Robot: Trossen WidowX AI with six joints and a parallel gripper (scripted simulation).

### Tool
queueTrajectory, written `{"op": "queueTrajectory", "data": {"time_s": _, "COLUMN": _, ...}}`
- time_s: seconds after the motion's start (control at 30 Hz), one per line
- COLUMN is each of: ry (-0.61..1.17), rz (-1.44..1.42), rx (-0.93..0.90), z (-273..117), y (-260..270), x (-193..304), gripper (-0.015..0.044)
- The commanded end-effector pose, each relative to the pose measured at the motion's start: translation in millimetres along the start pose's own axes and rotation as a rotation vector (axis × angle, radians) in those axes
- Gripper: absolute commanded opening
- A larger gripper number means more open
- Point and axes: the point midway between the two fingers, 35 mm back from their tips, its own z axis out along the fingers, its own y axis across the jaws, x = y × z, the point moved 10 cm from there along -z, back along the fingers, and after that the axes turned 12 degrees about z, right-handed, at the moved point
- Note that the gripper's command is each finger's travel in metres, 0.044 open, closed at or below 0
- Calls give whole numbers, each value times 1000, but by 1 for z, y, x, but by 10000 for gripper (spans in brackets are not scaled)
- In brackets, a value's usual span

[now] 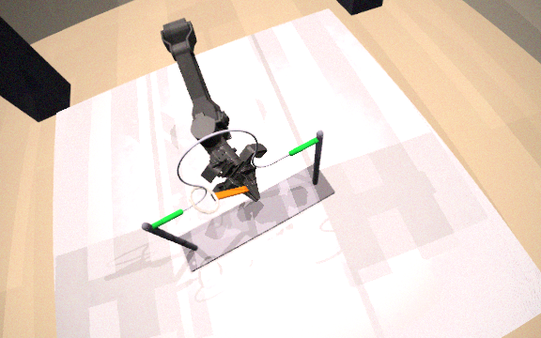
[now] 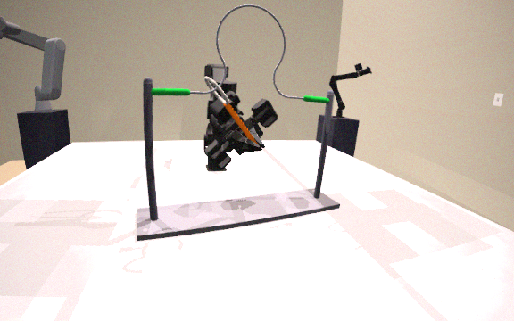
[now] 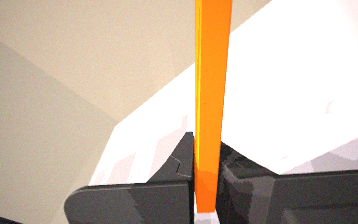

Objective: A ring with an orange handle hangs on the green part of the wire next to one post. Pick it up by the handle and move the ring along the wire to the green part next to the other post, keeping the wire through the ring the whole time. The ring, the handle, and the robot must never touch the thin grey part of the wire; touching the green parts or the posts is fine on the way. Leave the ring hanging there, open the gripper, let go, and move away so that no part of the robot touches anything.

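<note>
The pale ring (image 1: pixel 207 212) (image 2: pixel 207 78) is around the thin grey wire (image 1: pixel 177 162) (image 2: pixel 249 6), just inward of the left green part (image 1: pixel 167 219) (image 2: pixel 170 92), where the wire starts to bend up. The ring is tilted. Whether it touches the wire I cannot tell. Its orange handle (image 1: pixel 231 192) (image 2: pixel 240 121) (image 3: pixel 211 100) slants down to the right in the exterior view. My gripper (image 1: pixel 252 192) (image 2: pixel 259 144) (image 3: pixel 195 137) is shut on the handle's far end, below the wire. The right green part (image 1: pixel 304 146) (image 2: pixel 316 99) is bare.
The left post (image 1: pixel 172 238) (image 2: pixel 150 152) and right post (image 1: pixel 317 161) (image 2: pixel 324 147) stand on a grey base plate (image 1: pixel 270 224) (image 2: pixel 186 225). The wire's tall loop rises between them. In the top view, my arm reaches in from behind, and the loop overlaps it in view.
</note>
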Motion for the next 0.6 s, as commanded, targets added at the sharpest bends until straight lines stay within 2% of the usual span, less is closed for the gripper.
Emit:
{"op": "queueTrajectory", "data": {"time_s": 0.0, "ry": 39, "rz": 61, "rx": -20, "z": -7, "y": 14, "x": -3, "gripper": -150}}
{"op": "queueTrajectory", "data": {"time_s": 0.57, "ry": 242, "rz": 328, "rx": -76, "z": -33, "y": 53, "x": -22, "gripper": -150}}
